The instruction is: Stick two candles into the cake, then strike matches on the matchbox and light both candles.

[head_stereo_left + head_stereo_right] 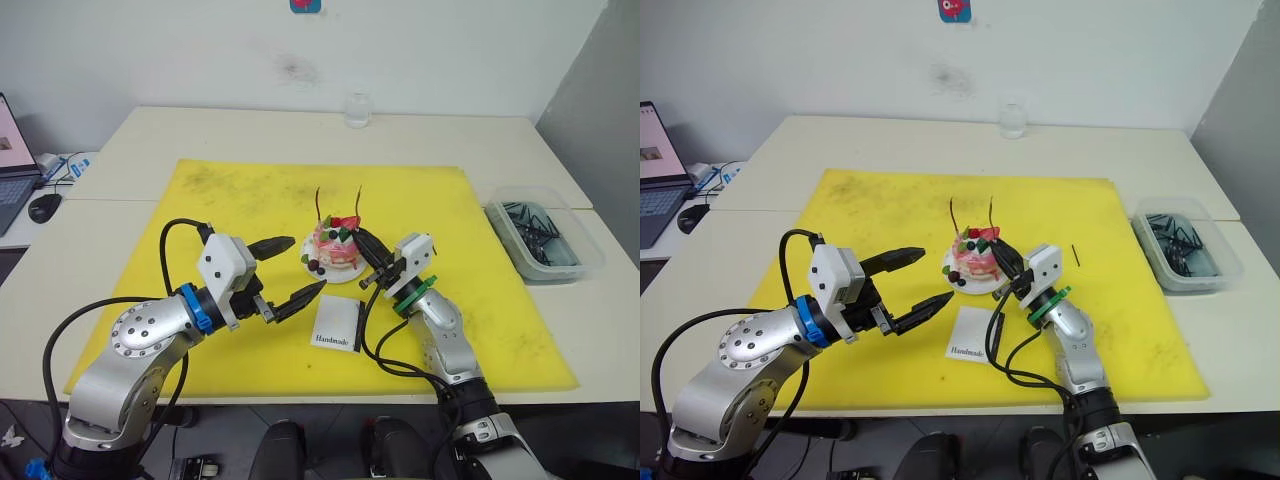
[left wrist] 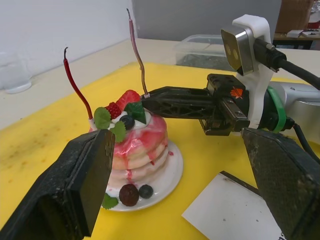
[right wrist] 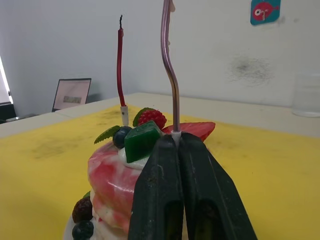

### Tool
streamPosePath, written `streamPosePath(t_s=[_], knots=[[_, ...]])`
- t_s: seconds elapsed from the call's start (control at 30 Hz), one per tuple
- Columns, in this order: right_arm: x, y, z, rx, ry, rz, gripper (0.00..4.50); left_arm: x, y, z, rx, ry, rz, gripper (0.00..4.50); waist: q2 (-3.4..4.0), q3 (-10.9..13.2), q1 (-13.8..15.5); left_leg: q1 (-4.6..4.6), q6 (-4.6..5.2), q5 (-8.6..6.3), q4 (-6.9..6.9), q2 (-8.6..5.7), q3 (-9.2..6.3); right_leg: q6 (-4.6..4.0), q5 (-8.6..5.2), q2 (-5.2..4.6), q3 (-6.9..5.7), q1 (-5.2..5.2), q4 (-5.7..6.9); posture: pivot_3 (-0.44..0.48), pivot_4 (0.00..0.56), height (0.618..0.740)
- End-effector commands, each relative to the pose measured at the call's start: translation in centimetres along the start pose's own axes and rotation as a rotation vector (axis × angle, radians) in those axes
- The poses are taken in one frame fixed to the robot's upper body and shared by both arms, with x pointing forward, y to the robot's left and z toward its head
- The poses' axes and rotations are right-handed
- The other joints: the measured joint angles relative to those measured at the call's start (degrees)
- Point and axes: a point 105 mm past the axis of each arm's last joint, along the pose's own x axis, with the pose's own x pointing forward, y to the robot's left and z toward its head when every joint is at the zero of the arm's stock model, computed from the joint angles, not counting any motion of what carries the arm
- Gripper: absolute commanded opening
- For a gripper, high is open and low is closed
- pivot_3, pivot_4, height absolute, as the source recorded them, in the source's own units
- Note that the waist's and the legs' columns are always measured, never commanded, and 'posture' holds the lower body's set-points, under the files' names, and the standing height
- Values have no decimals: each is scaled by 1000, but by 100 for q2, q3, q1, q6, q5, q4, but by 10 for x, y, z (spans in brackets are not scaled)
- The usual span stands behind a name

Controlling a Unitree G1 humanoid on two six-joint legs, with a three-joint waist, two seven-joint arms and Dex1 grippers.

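While the cake (image 1: 334, 250) sits on its white plate (image 1: 345, 274) near the middle of the yellow mat (image 1: 430, 210) on the surface, both candles stand upright in its top: the red candle (image 2: 76, 85) on the far side and the darker candle (image 2: 136, 52) nearer the right gripper (image 1: 361, 240). That gripper's jaws are closed around the darker candle's pale base, just above the strawberry. The left gripper (image 1: 288, 270) hovers beside the cake with its jaws spread wide, holding nothing. The matchbox (image 1: 335, 326) lies flat on the mat just in front of the plate, between the two arms.
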Motion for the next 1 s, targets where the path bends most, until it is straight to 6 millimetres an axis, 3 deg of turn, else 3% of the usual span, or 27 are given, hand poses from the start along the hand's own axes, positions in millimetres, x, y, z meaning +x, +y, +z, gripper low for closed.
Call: streamPosePath(t_s=[0.03,0.23,0.33,0.53,1.0], knots=[[-4,5,-15,11,58,11,25,1,-7,10,19,-40,-21,4500,0,-1,-1,0,0,0,0,0,0,0,0,0,0,0,0,0,150,740],[-1,4,-2,6,6,15,25,2,-7,9,18,-40,-23,4500,0,-1,-1,1,0,0,0,3,-1,0,0,0,-1,0,1,0,150,740],[2,1,7,4,-26,-1,673,3,-8,8,19,-41,-26,4500,0,0,-1,1,0,0,0,3,-1,0,0,0,-1,0,1,0,150,740],[6,2,21,-29,-53,16,2736,6,-9,8,23,-42,-30,4500,1,0,-1,0,0,0,-1,4,0,0,0,0,-1,-1,0,0,150,740],[-8,-5,42,-98,-11,84,2736,8,-9,0,25,-21,-14,4500,1,0,1,-2,0,0,-2,0,0,-1,-1,-1,-1,-2,-1,0,150,740]])
